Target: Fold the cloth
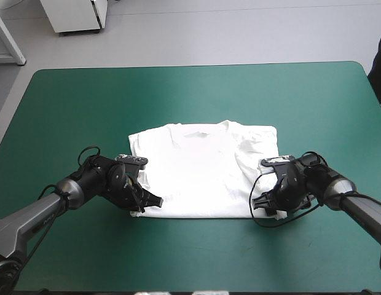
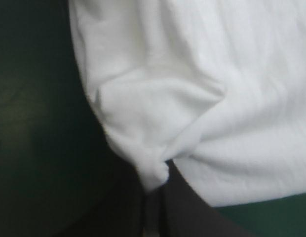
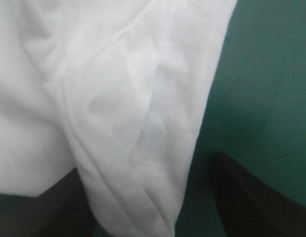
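I've got the T-shirt [image 1: 203, 169] lying flat mid-worktop [image 1: 86, 104], my left gripper [image 2: 159, 197] clenched on its near left corner and my right gripper [image 3: 145, 168] released astride the near right corner, presumably to lift that near edge evenly for folding

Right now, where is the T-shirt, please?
In the high view the T-shirt lies flat at the middle of the table, collar toward the far edge, the left gripper at its near left corner, the right gripper at its near right.

teal-green table [image 1: 178, 92], white T-shirt [image 1: 203, 175] spread flat
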